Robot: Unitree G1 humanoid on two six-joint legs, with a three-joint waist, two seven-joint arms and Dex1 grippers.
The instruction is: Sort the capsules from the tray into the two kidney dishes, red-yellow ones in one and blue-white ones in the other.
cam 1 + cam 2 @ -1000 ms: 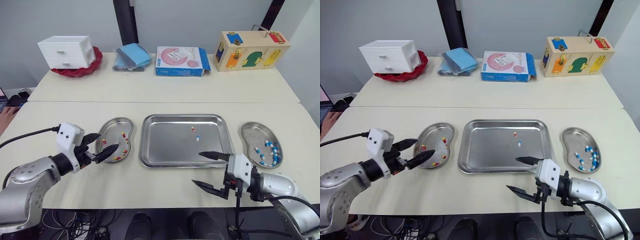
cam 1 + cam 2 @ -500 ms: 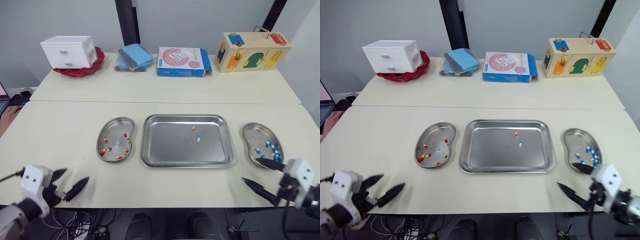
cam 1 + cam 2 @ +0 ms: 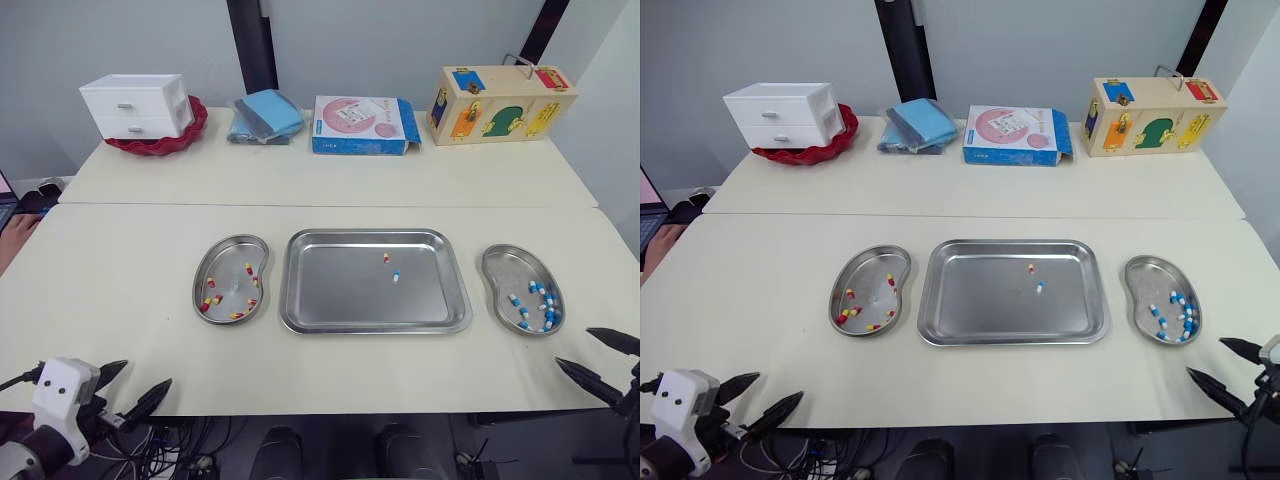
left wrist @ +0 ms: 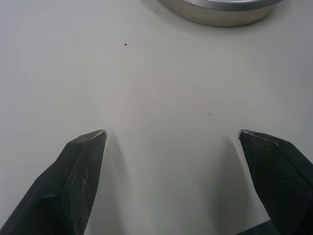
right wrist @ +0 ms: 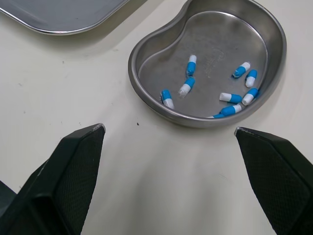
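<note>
The steel tray (image 3: 330, 290) lies mid-table and holds one red-yellow capsule (image 3: 386, 258) and one blue-white capsule (image 3: 396, 277). To its left, a kidney dish (image 3: 228, 255) contains several red-yellow capsules (image 3: 210, 300). To its right, another kidney dish (image 3: 505, 265) contains several blue-white capsules (image 5: 187, 85). My left gripper (image 3: 148, 371) is open and empty, low at the table's near-left edge, with that dish's rim (image 4: 220, 12) ahead of it. My right gripper (image 3: 573, 346) is open and empty at the near-right edge, just short of the blue-white dish (image 5: 220, 39).
On the back table stand a white drawer box (image 3: 135, 105) on a red plate, folded blue cloths (image 3: 265, 113), a blue-pink carton (image 3: 362, 123) and a wooden lock box (image 3: 500, 90). Bare tabletop runs along the front between both grippers.
Both arms have drawn back from the dishes and tray towards the table's near edge and outwards. Both grippers stay open and empty. The capsules have not moved.
</note>
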